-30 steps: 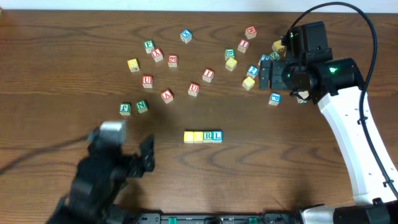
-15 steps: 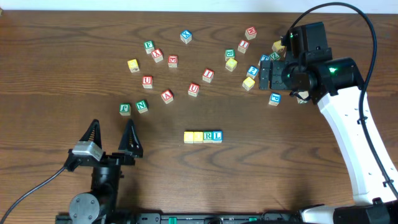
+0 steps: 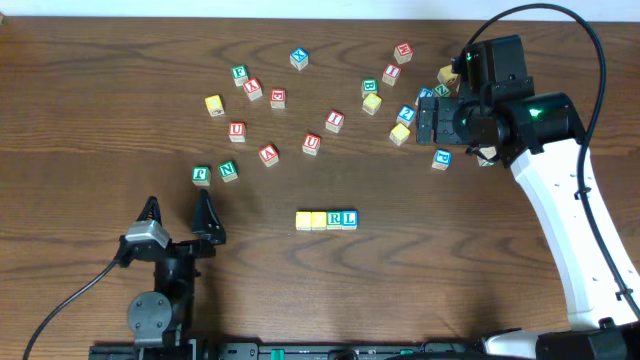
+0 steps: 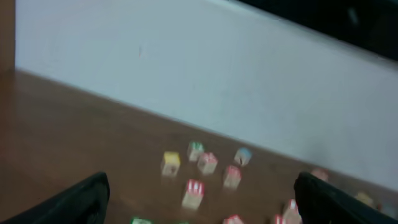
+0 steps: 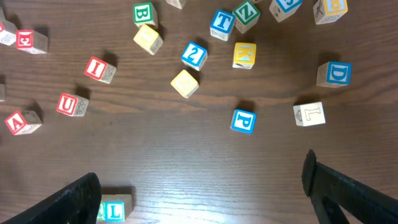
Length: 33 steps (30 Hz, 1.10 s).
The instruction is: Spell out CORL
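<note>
Four letter cubes stand touching in a row at the table's middle front: two yellow-topped cubes [image 3: 304,220] [image 3: 319,220], a green R cube [image 3: 335,219] and a blue L cube [image 3: 349,218]. My left gripper [image 3: 178,200] stands open near the front left, well left of the row, holding nothing. In the blurred left wrist view its fingers [image 4: 71,200] frame scattered cubes far off. My right gripper [image 3: 432,122] hangs open over the back-right cluster. In the right wrist view the L cube [image 5: 114,210] peeks out beside the left finger [image 5: 74,200].
Loose cubes lie scattered across the back: green P [image 3: 201,175] and N [image 3: 228,170] cubes, red-lettered ones such as U [image 3: 312,144], a blue P [image 5: 243,121], a white L [image 5: 309,114]. A cable [image 3: 70,300] trails at front left.
The left arm has moved slightly left and toward the back and is still moving, with its open fingers pointing away. The right arm and the row of cubes have not moved.
</note>
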Available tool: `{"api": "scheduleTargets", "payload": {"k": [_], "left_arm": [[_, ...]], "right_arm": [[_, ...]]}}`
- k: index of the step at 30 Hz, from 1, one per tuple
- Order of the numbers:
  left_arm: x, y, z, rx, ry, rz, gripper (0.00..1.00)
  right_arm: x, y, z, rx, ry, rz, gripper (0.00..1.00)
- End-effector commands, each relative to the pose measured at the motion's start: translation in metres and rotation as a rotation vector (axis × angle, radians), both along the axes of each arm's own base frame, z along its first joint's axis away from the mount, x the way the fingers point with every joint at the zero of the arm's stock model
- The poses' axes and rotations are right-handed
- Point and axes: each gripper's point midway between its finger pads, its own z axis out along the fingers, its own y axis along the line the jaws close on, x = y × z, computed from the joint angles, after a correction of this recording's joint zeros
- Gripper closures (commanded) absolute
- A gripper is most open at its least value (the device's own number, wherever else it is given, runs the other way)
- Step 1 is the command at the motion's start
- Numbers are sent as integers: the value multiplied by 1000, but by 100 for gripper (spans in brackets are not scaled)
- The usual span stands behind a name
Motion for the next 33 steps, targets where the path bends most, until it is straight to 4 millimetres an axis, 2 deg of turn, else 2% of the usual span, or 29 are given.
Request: {"api": "scheduleTargets", "payload": {"k": [1,5,33], "left_arm": [[0,-4,-24,15,93,-27,7],[-2,-9,-56,9,225,-54,7],[-2,-9,-56,36,225,-54,6]], "right_arm": [[0,0,0,-7,-2,0,1],[0,0,0,-7,-2,0,1],[0,0,0,-7,-2,0,1]]}}
